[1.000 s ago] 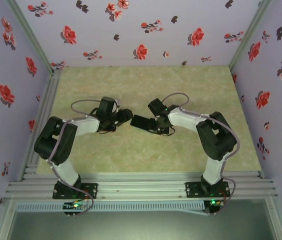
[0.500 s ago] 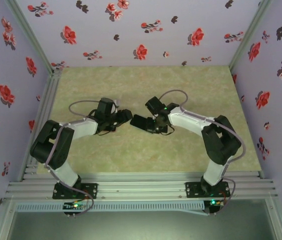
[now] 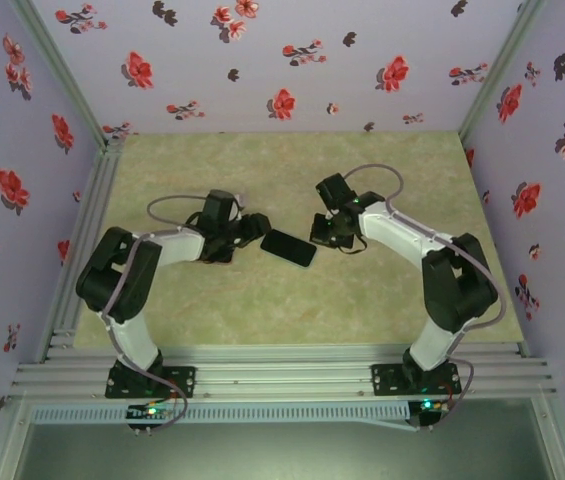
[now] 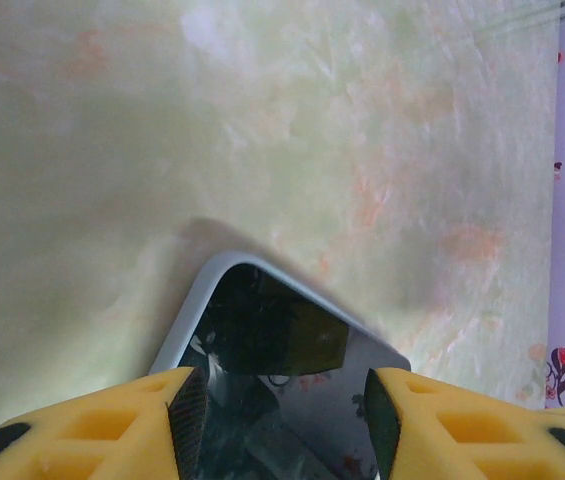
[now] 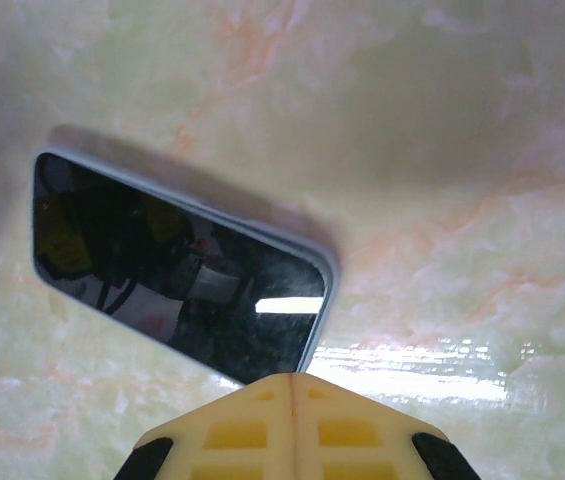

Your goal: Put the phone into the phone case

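Observation:
The phone (image 3: 288,247) is a dark slab lying slanted at mid-table, with the pale blue phone case (image 4: 188,318) wrapped round its edge. In the left wrist view the phone (image 4: 272,340) fills the gap between my yellow fingers. My left gripper (image 4: 282,405) is part open at the near end, and sits at the phone's left end (image 3: 255,232). My right gripper (image 3: 322,236) is shut with nothing in it, just right of the phone. In the right wrist view its closed tips (image 5: 292,385) sit near the phone's corner (image 5: 172,270), where the case rim (image 5: 324,290) shows.
The marbled green tabletop (image 3: 292,170) is ringed by floral walls. An aluminium rail (image 3: 262,365) runs along the near edge by the arm bases. Bare tabletop lies behind and in front of both grippers.
My right gripper has pulled back up and to the right, off the phone, leaving its screen uncovered. The left gripper has edged right and stays part open at the phone's end.

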Controlling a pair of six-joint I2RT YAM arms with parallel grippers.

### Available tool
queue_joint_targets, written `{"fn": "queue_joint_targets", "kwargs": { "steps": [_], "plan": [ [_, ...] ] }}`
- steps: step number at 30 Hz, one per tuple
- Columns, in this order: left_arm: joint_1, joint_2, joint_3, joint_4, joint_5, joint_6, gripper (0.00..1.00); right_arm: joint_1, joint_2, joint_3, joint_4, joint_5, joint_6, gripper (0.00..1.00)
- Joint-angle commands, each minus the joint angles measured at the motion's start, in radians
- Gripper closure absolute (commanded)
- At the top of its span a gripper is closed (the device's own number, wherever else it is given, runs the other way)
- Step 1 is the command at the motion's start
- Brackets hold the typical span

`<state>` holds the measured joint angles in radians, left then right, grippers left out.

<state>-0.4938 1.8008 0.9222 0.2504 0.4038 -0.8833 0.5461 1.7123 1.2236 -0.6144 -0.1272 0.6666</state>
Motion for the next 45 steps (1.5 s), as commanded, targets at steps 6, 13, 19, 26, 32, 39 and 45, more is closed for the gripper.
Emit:
{"fn": "queue_joint_targets", "kwargs": {
  "steps": [6,13,19,26,32,39,45],
  "plan": [
    [-0.011,0.096,0.082,0.001,0.033,0.007,0.5,-0.025,0.144,0.046,0.031,-0.023,-0.05,1.0],
    [-0.011,0.112,0.096,-0.029,0.029,0.025,0.5,-0.028,0.192,0.076,0.036,-0.045,-0.059,1.0],
    [-0.011,0.116,0.102,-0.041,0.027,0.036,0.5,-0.029,0.201,0.082,0.033,-0.042,-0.058,1.0],
    [-0.011,0.104,0.093,-0.036,0.026,0.035,0.5,-0.032,0.207,0.079,0.024,-0.038,-0.065,1.0],
    [-0.012,0.096,0.089,-0.039,0.025,0.034,0.5,-0.031,0.222,0.068,0.028,-0.049,-0.066,1.0],
    [-0.012,0.095,0.076,-0.025,0.023,0.026,0.5,-0.031,0.245,0.046,0.015,-0.043,-0.067,1.0],
    [-0.012,0.098,0.075,-0.023,0.025,0.026,0.5,-0.028,0.275,0.033,-0.002,-0.04,-0.063,1.0]
  ]
}}
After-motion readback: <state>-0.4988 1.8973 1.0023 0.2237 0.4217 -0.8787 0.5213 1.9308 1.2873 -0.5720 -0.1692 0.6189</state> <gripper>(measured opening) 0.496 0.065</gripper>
